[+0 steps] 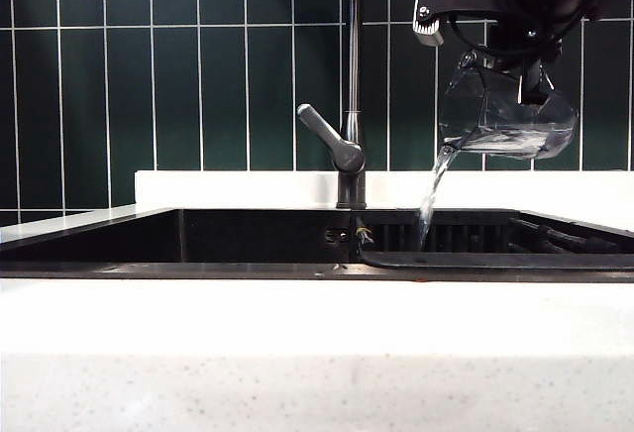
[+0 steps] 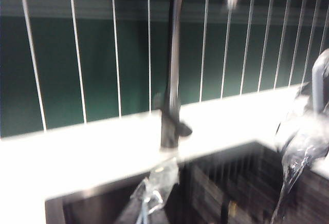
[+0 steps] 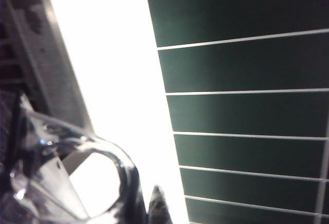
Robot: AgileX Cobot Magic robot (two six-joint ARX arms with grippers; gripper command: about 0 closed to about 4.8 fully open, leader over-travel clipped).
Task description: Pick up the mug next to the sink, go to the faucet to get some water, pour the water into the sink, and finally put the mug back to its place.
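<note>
clear glass, the mug is tipped hard over up on the right of the exterior view, its lip pointing down and toward the faucet, so a thin stream of water falls off the rim into the black sink over the slatted section. the right gripper is clamped tight on the mug's upper side from above, wrist turned to hold that tilt; judging by the level inside, there is water left to pour. in the right wrist view the mug's curved rim sits close under the camera. the left gripper is at the top left corner of the exterior view, closed with nothing in it, parked clear. the white table in front waits for the mug's return.
</note>
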